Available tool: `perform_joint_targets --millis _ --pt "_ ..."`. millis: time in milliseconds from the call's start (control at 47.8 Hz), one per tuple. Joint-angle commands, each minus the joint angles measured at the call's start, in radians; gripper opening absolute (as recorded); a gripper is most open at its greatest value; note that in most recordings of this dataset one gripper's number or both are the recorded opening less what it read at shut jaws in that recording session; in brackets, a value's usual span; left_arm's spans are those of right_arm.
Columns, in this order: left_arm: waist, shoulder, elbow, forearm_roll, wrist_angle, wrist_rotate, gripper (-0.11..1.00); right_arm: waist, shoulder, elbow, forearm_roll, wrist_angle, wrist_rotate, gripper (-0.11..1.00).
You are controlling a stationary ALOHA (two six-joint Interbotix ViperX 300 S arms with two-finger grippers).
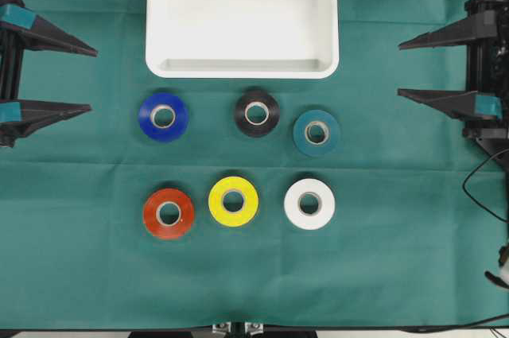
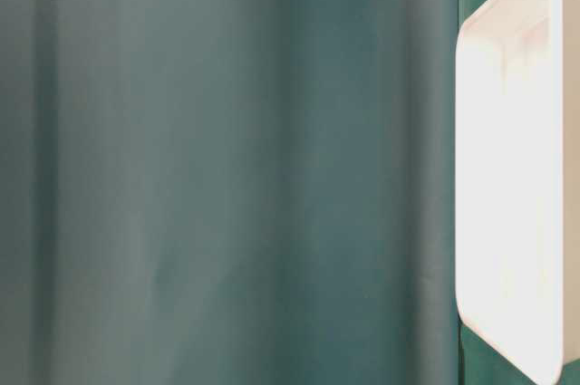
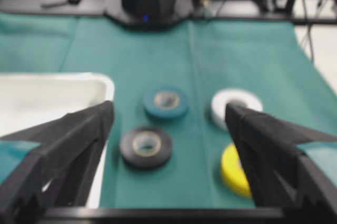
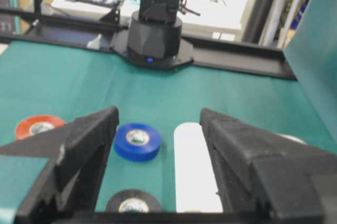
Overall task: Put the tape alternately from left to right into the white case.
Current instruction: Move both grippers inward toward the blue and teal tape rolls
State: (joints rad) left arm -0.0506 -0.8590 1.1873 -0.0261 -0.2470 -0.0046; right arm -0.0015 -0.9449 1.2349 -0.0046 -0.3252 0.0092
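Note:
The white case (image 1: 242, 67) lies empty at the top centre of the green cloth. Below it lie the tape rolls in two rows: blue (image 1: 146, 118), black (image 1: 270, 113) and teal (image 1: 301, 133), then red (image 1: 151, 215), yellow (image 1: 216, 201) and white (image 1: 293, 204). My left gripper (image 1: 93, 79) hovers open at the far left edge, well apart from the blue roll. At the far right my right gripper (image 1: 399, 70) is open too, clear of the teal roll. Neither holds anything. In the left wrist view the black roll (image 3: 126, 147) shows between the open fingers.
A dark cable (image 1: 477, 187) loops on the cloth at the right edge, below the right arm. The table's front edge (image 1: 238, 328) runs along the bottom. The table-level view shows only green cloth and the case rim (image 2: 471, 41).

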Motion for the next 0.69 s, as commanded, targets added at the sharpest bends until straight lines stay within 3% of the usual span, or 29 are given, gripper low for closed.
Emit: perform_joint_targets --millis 0,293,460,669 --pt "-0.005 0.028 -0.021 -0.003 0.04 0.0 0.71 -0.003 0.04 -0.023 0.002 0.008 0.003 0.72" --pt "-0.005 0.141 -0.078 -0.005 0.089 -0.008 0.7 -0.002 0.143 -0.089 0.003 0.064 0.046 0.72" --pt "-0.005 0.19 -0.11 -0.005 0.141 -0.052 0.7 -0.002 0.204 -0.153 0.003 0.158 0.098 0.72" --pt "-0.003 0.216 -0.146 -0.005 0.23 -0.095 0.7 -0.002 0.265 -0.212 0.003 0.233 0.106 0.72"
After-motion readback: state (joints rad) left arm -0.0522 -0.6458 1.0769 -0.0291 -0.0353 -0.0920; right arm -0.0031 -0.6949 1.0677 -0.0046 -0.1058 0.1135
